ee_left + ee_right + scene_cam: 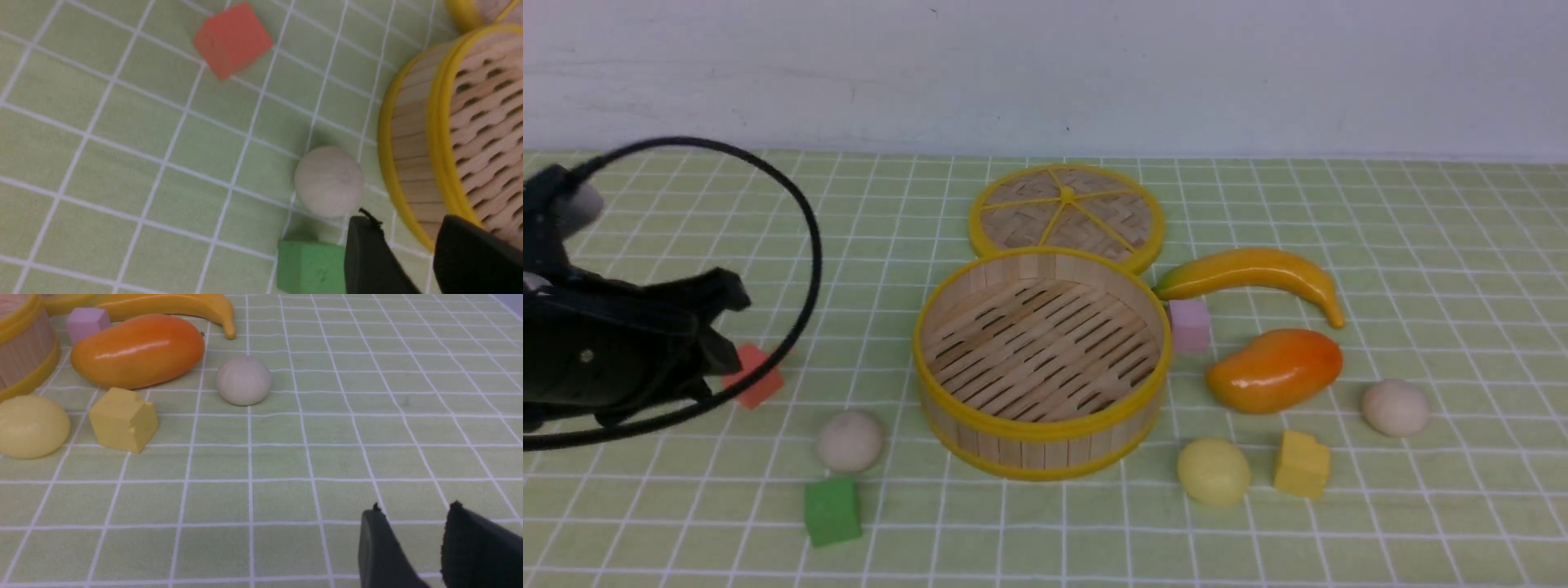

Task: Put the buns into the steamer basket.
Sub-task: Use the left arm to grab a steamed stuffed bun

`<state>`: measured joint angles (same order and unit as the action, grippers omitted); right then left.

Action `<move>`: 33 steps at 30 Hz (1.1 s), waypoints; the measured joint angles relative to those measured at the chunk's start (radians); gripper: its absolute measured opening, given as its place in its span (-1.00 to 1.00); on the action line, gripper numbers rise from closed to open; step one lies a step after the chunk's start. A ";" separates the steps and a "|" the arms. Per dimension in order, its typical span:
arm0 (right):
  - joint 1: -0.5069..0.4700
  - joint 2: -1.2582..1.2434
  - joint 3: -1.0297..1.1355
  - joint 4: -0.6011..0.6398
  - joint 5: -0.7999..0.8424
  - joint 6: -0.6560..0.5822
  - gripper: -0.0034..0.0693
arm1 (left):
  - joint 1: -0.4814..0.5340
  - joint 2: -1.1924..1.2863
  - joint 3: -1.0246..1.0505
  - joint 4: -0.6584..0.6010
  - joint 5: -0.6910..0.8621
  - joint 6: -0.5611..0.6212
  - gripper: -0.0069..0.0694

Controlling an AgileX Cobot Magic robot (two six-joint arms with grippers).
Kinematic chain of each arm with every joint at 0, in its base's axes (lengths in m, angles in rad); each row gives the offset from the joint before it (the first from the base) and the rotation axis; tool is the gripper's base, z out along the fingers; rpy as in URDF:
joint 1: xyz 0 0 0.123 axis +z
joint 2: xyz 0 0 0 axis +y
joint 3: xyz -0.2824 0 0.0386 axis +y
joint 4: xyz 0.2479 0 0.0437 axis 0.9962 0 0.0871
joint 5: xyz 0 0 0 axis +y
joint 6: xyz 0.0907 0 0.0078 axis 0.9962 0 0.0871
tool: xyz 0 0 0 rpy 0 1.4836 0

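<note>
Though amid the buns [849, 441], the steamer basket [1029, 451] empty.

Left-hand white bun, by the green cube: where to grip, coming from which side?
Probably straight down with the left gripper, fingers low on the bun, at its widest band, as the smooth dome offers no edge. Close on its left and right flanks: the green cube crowds its near side, while a gap shows toward the steamer basket.

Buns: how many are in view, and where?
3, none in the steamer basket: an off-white bun left of it by the green cube, a pale yellow bun at its front right beside the yellow cube, a second off-white bun right of the mango.
</note>
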<state>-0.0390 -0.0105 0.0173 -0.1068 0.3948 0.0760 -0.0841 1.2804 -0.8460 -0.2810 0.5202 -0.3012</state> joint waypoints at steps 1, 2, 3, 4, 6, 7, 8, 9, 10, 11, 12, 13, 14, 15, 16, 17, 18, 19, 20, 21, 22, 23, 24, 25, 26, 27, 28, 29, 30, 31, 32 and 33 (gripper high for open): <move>0.000 0.000 0.000 0.000 0.000 0.000 -0.25 | 0.000 0.021 -0.005 -0.011 0.022 0.039 -0.19; 0.000 0.000 0.000 0.000 0.000 0.000 -0.25 | 0.000 0.046 -0.016 -0.020 0.045 0.078 -0.19; 0.000 0.000 0.000 0.000 0.000 0.000 -0.25 | 0.000 0.069 -0.028 -0.026 0.062 0.107 -0.19; 0.000 0.000 0.000 0.000 0.000 0.000 -0.25 | -0.004 0.094 -0.056 -0.031 0.084 0.144 -0.19; 0.000 0.000 0.000 0.000 0.000 0.000 -0.25 | -0.022 0.131 -0.110 -0.024 0.114 0.188 -0.19; 0.000 0.000 0.000 0.000 0.000 0.000 -0.25 | -0.024 0.138 -0.116 -0.020 0.119 0.194 -0.19; 0.000 0.000 0.000 0.000 0.000 0.000 -0.25 | -0.057 0.170 -0.168 0.007 0.141 0.207 -0.18; 0.000 0.000 0.000 0.000 0.000 0.000 -0.25 | -0.074 0.187 -0.191 0.031 0.158 0.208 -0.17; 0.000 0.000 0.000 0.000 0.000 0.000 -0.25 | -0.096 0.211 -0.218 0.059 0.178 0.206 -0.16; 0.000 0.000 0.000 0.000 0.000 0.000 -0.25 | -0.113 0.237 -0.239 0.083 0.197 0.197 -0.14; 0.000 0.000 0.000 0.000 0.000 0.000 -0.25 | -0.133 0.265 -0.265 0.115 0.223 0.180 -0.13; 0.000 0.000 0.000 0.000 0.000 0.000 -0.25 | -0.150 0.289 -0.291 0.138 0.247 0.160 -0.12; 0.000 0.000 0.000 0.000 0.000 0.000 -0.25 | -0.165 0.320 -0.316 0.165 0.277 0.131 -0.11; 0.000 0.000 0.000 0.000 0.000 0.000 -0.25 | -0.177 0.351 -0.341 0.190 0.307 0.102 -0.11; 0.000 0.000 0.000 0.000 0.000 0.000 -0.25 | -0.177 0.357 -0.346 0.195 0.312 0.097 -0.11; 0.000 0.000 0.000 0.000 0.000 0.000 -0.25 | -0.189 0.399 -0.379 0.224 0.345 0.065 -0.11; 0.000 0.000 0.000 0.000 0.000 0.000 -0.25 | -0.196 0.422 -0.397 0.238 0.359 0.054 -0.11; 0.000 0.000 0.000 0.000 0.000 0.000 -0.25 | -0.200 0.447 -0.418 0.253 0.371 0.044 -0.11; 0.000 0.000 0.000 0.000 0.000 0.000 -0.25 | -0.203 0.470 -0.437 0.264 0.375 0.039 -0.11; 0.000 0.000 0.000 0.000 0.000 0.000 -0.25 | -0.204 0.490 -0.454 0.271 0.376 0.036 -0.11; 0.000 0.000 0.000 0.000 0.000 0.000 -0.25 | -0.204 0.508 -0.466 0.274 0.375 0.033 -0.11; 0.000 0.000 0.000 0.000 0.000 0.000 -0.25 | -0.204 0.523 -0.479 0.281 0.371 0.032 -0.11; 0.000 0.000 0.000 0.000 0.000 0.000 -0.25 | -0.204 0.539 -0.493 0.281 0.364 0.030 -0.11; 0.000 0.000 0.000 0.000 0.000 0.000 -0.25 | -0.204 0.549 -0.496 0.281 0.358 0.029 -0.11; 0.000 0.000 0.000 0.000 0.000 0.000 -0.25 | -0.204 0.557 -0.500 0.281 0.353 0.028 -0.11; 0.000 0.000 0.000 0.000 0.000 0.000 -0.25 | -0.204 0.567 -0.501 0.281 0.350 0.027 -0.11; 0.000 0.000 0.000 0.000 0.000 0.000 -0.25 | -0.204 0.574 -0.501 0.281 0.349 0.026 -0.11; 0.000 0.000 0.000 0.000 0.000 0.000 -0.25 | -0.204 0.579 -0.501 0.275 0.349 0.026 -0.11; 0.000 0.000 0.000 0.000 0.000 0.000 -0.25 | -0.204 0.585 -0.501 0.274 0.349 0.025 -0.12; 0.000 0.000 0.000 0.000 0.000 0.000 -0.25 | -0.204 0.587 -0.501 0.274 0.348 0.023 -0.12; 0.000 0.000 0.000 0.000 0.000 0.000 -0.25 | -0.204 0.589 -0.501 0.274 0.348 0.022 -0.12; 0.000 0.000 0.000 0.000 0.000 0.000 -0.25 | -0.204 0.593 -0.501 0.274 0.339 0.021 -0.12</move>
<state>-0.0390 -0.0105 0.0173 -0.1068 0.3948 0.0760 -0.2880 1.8738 -1.3467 -0.0068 0.8596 -0.2801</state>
